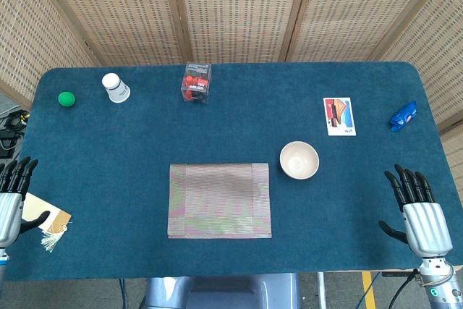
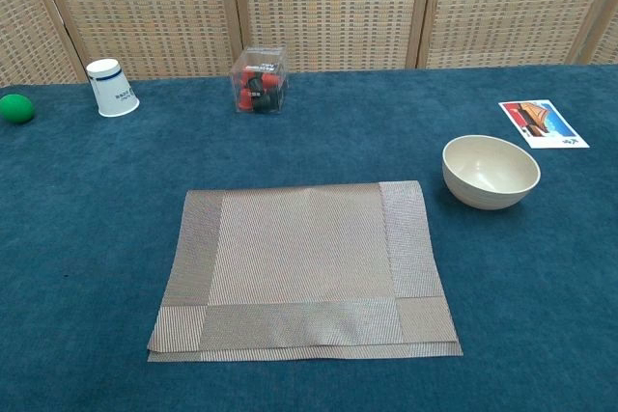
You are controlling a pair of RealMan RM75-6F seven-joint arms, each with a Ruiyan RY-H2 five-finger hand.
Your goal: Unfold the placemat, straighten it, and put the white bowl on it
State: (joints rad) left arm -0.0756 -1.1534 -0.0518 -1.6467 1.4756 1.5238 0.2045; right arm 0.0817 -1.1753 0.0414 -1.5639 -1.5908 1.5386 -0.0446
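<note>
I'm at the very start: the placemat [image 1: 219, 200] lies folded in the middle of the worktop [image 1: 145, 142], its doubled edge toward me (the chest view shows two layers along the near side). The bowl [image 1: 299, 160] sits upright just beside the mat's far right corner, not touching it. My left hand [image 1: 13, 197] hovers at the left edge, fingers spread and gripping nothing; the right hand [image 1: 418, 211] hovers at the right edge, likewise released and empty. Both are well apart from the mat.

As I judge it, unfolding comes first. I'd bring one hand to the near edge, pinch only the top layer, and lift it over, with the other hand pressing the mat so it doesn't slide toward the bowl.
</note>
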